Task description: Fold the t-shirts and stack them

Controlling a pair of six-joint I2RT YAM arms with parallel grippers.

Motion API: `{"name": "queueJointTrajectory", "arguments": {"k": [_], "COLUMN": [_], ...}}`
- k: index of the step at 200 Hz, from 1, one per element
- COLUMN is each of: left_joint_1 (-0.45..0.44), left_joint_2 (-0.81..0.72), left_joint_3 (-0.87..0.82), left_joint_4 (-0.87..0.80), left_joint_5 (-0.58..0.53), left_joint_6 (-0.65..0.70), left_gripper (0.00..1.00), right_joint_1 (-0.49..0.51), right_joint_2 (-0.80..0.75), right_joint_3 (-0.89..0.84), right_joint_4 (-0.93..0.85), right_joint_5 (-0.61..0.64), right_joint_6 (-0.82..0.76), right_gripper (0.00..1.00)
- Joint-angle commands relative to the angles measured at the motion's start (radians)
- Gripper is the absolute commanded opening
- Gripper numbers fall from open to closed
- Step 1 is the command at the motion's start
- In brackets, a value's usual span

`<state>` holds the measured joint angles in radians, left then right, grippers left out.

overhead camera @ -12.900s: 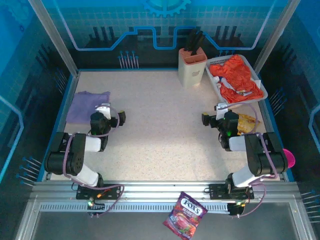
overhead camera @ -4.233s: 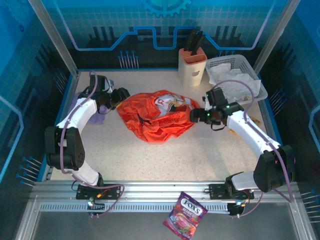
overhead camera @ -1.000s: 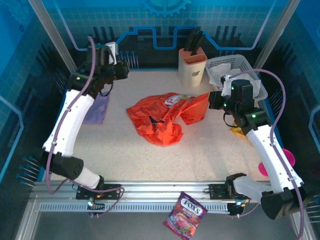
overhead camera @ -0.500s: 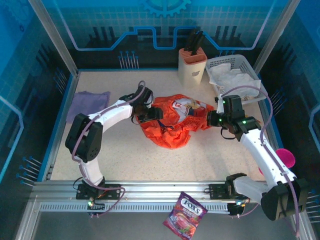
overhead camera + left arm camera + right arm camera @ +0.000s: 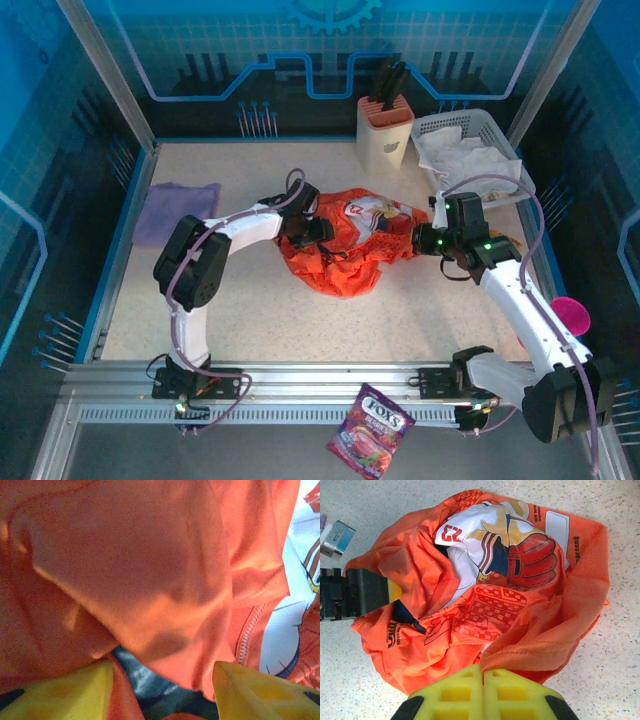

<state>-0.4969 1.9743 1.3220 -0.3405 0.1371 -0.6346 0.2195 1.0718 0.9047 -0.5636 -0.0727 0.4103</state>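
While my right claw (image 5: 482,670) pinches the orange shirt (image 5: 340,262) by its right edge mid-frame, my left claw (image 5: 162,669) gapes over its left folds, so spreading it flat, I judge, first needs a left grip.

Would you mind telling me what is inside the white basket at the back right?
The basket holds crumpled white material; whether it is cloth or paper I cannot tell. It covers the floor of the basket, so anything beneath it is hidden.
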Motion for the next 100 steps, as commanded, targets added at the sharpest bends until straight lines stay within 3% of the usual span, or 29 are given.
{"name": "queueJointTrajectory", "arguments": {"k": [1,44,80,100], "left_joint_1": [-0.007,-0.007,-0.006,-0.007], "left_joint_2": [0.037,0.055,0.084,0.091], "left_joint_3": [0.041,0.066,0.100,0.105], "left_joint_4": [0.032,0.055,0.055,0.059], "left_joint_5": [-0.021,-0.042,-0.050,-0.052], "left_joint_6": [-0.028,-0.029,-0.025,-0.030], "left_gripper": [0.54,0.49,0.38,0.19], "right_joint_1": [-0.015,-0.014,-0.015,-0.015], "right_joint_2": [-0.001,-0.009,-0.009,-0.010], "right_joint_3": [-0.001,-0.001,-0.006,-0.005], "right_joint_4": [0.008,0.000,0.004,0.003], "right_joint_5": [-0.020,-0.013,-0.016,-0.016], "right_joint_6": [0.006,0.001,0.002,0.002], "right_gripper": [0.00,0.00,0.00,0.00]}}
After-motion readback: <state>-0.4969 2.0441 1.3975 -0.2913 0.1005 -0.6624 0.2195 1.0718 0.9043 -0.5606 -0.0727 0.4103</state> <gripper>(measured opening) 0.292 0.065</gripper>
